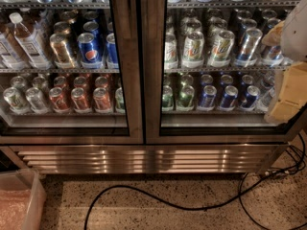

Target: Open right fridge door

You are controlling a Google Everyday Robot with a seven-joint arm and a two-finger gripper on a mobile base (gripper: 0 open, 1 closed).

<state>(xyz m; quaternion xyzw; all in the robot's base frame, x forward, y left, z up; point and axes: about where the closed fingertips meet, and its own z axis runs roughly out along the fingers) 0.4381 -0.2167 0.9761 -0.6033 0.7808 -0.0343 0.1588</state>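
Filling most of the camera view, two glass doors are seen side by side. The right fridge door point(218, 63) takes up the right half; its steel frame is set next to the frame of the left door point(62, 61) at the centre, and both are seen flush and closed. Behind each pane three wire shelf levels are counted. On the right, the two lower levels are packed with rows of cans, pale green-marked ones above, green and blue ones below. On the left, one capped plastic bottle point(29, 40) is set beside blue Pepsi cans point(90, 49), and three orange cans point(80, 99) are lined up on the level beneath.

One pincer point(288, 97) is found at the right edge, in front of the right door's outer side, partly cut off by the picture's border; it is spread wide.

Below the doors one steel grille point(144, 159) of horizontal slats is run across the full width. The floor point(192, 219) is made of speckled stone. A long black cable point(158, 202) is looped across it, and further cable is gathered at the right corner. One translucent bin point(21, 200) is placed at the lower left. Between bin and cables the floor in front of the doors is left open.
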